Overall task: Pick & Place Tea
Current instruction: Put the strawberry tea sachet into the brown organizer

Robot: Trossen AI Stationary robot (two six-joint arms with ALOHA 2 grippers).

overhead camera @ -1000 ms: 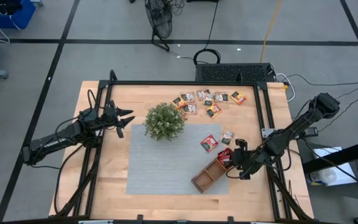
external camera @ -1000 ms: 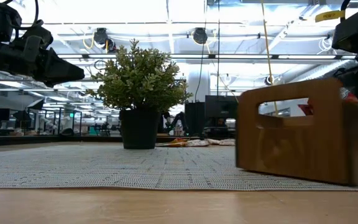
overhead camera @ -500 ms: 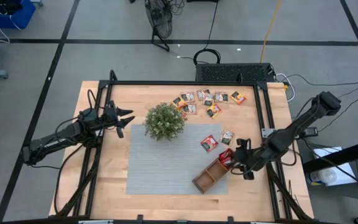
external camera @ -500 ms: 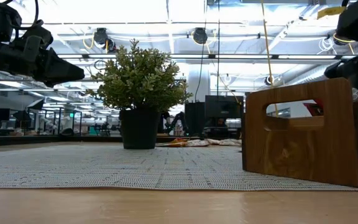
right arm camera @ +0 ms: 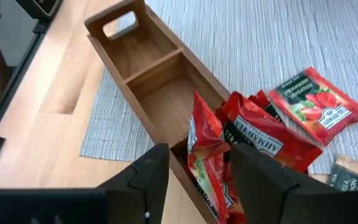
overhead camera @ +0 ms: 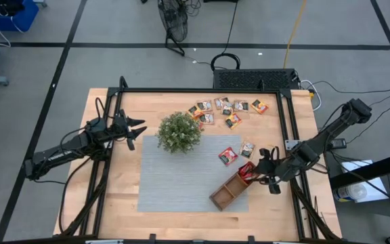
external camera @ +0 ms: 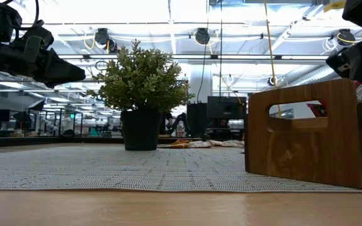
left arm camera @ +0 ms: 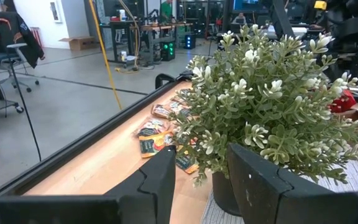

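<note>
Right gripper (overhead camera: 263,172) fingers parted, empty, beside wooden tray (overhead camera: 227,190), red tea sachets (right arm camera: 241,140) standing in its end compartment, left gripper (overhead camera: 137,131) apparently open near plant (overhead camera: 179,132).

A light wooden table (overhead camera: 117,196) is carrying a grey woven mat (overhead camera: 175,176) at its middle, a loose cluster of tea sachets (overhead camera: 225,110) lying on bare wood near the far edge, and a brown wooden tray (overhead camera: 227,191) sitting partly on the mat's near right corner.
</note>
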